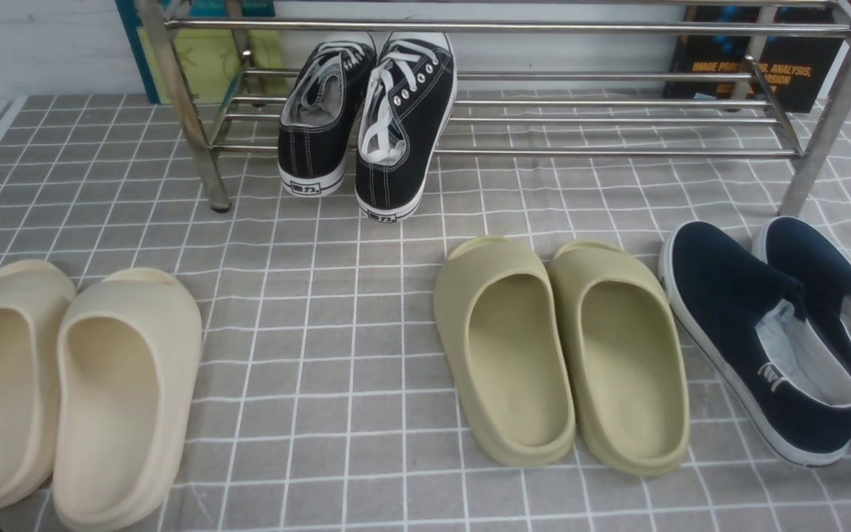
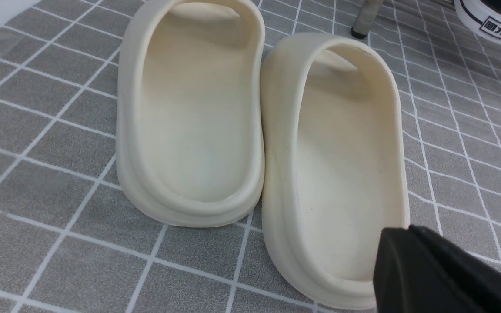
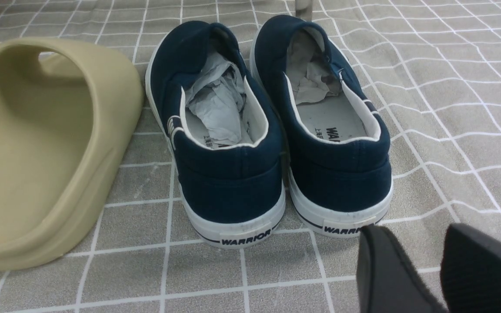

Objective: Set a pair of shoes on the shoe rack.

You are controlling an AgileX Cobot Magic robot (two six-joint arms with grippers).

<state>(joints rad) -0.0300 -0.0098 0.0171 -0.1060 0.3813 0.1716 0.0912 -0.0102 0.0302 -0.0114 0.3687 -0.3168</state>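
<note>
Sitting on the lowest bars of the shoe rack (image 1: 514, 118), toward its left end: the pair of shoes (image 1: 366, 118), side by side, toes pointing to the wall, heels overhanging the front bar and tipping down toward the tabletop (image 1: 322, 332). Showing black canvas, white laces, metal eyelets, white soles, a small label on each heel. Lying well apart from both hands, neither touching them. Hanging low over the beige slides (image 2: 259, 130) at the near left: the left hand (image 2: 446, 274), fully shut on nothing. Hovering just behind the heels of the navy slip-ons (image 3: 272, 130) at the near right: the right hand (image 3: 437, 274), fingers narrowly parted, gripping nothing. Resting between those pairs: the olive slides (image 1: 562, 347).
</note>
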